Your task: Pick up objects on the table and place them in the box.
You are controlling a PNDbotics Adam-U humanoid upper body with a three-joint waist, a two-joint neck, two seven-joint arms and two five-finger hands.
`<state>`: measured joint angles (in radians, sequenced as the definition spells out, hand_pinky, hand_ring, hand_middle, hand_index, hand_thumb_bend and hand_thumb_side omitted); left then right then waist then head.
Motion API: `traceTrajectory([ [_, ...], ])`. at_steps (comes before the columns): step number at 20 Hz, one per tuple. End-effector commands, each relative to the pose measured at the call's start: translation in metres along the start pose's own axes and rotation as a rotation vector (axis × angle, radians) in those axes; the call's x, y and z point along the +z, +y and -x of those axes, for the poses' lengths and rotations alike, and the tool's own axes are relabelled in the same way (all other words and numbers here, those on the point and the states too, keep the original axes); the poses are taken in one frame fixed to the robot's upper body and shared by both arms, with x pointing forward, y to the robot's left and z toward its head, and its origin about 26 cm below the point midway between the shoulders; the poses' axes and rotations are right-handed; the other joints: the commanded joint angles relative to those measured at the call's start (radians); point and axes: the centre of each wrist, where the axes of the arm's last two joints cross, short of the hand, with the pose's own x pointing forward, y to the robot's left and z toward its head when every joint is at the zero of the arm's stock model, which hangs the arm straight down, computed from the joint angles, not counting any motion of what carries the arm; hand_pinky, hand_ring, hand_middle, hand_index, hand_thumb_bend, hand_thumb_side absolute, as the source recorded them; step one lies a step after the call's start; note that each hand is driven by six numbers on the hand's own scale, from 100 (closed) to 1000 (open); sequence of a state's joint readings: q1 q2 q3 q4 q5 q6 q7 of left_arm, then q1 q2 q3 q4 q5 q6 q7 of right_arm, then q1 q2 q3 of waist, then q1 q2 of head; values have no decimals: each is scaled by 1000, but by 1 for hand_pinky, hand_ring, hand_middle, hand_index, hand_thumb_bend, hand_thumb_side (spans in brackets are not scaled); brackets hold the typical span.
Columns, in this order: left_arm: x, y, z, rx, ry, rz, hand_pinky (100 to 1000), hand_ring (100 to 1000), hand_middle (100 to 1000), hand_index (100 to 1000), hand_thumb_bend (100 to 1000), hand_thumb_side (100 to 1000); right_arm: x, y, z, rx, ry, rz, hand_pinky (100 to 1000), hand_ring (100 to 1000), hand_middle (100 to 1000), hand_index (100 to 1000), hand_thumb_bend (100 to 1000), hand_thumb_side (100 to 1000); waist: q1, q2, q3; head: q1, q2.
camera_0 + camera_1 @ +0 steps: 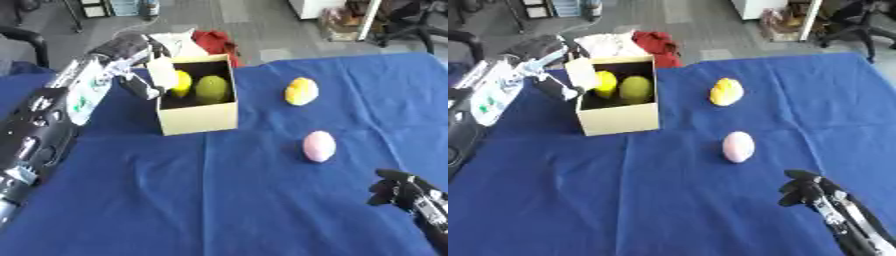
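Left hand seen at box left wall, fingers hidden; right hand open, idle. Two fruits boxed; yellow fruit, pink egg left on table. Box risked being tipped by withdrawing arm.

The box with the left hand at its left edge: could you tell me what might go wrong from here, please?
1. The left hand holds a pale block over the left edge of the box; pulling away could drag or tip the box, which already holds a yellow object and a green object.
2. The yellow object on the cloth and the pink egg-shaped object look rounded, so a nudge from the right hand might roll them off.
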<state>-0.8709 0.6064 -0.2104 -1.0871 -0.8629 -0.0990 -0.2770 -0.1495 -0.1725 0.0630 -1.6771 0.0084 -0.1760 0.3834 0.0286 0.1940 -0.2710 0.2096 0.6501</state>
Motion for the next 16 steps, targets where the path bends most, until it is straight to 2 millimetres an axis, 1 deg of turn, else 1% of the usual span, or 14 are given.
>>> traceTrajectory([
  [1, 1, 13, 5, -18, 2, -38, 731, 612, 659, 837, 450, 309, -2, -4, -5, 15, -14, -5, 658, 599, 625, 837, 100, 830, 5, -24, 0, 3, -2],
  [2, 1, 12, 6, -16, 1, -38, 737, 622, 671, 841, 458, 352, -2, -4, -5, 15, -15, -5, 658, 599, 625, 837, 100, 828, 5, -24, 0, 3, -2],
  [6, 4, 14, 8, -2, -3, -59, 762, 670, 712, 850, 479, 467, -2, -4, -5, 16, -15, -5, 659, 599, 625, 837, 100, 827, 3, -24, 4, 2, -4],
  [9, 7, 19, 8, 13, -14, -86, 786, 710, 745, 854, 485, 520, -2, -4, -5, 16, -16, -4, 659, 599, 625, 837, 100, 824, 2, -23, 7, 1, -5],
  [10, 8, 21, 8, 16, -20, -97, 795, 725, 758, 857, 490, 551, -3, -4, -5, 16, -17, -4, 659, 599, 625, 837, 100, 821, 1, -23, 8, 0, -5],
  [13, 15, 28, 8, 30, -38, -134, 800, 726, 760, 854, 475, 552, -3, -5, -5, 18, -17, -2, 659, 599, 625, 838, 100, 820, 0, -22, 11, -2, -6],
  [15, 23, 36, 7, 48, -55, -183, 794, 695, 731, 838, 434, 492, -3, -5, -5, 20, -17, -1, 659, 599, 626, 838, 100, 817, -2, -21, 14, -4, -7],
  [16, 28, 42, 7, 66, -65, -222, 793, 675, 710, 822, 395, 447, -3, -6, -5, 23, -19, -1, 659, 599, 626, 838, 100, 800, -3, -21, 16, -5, -7],
])
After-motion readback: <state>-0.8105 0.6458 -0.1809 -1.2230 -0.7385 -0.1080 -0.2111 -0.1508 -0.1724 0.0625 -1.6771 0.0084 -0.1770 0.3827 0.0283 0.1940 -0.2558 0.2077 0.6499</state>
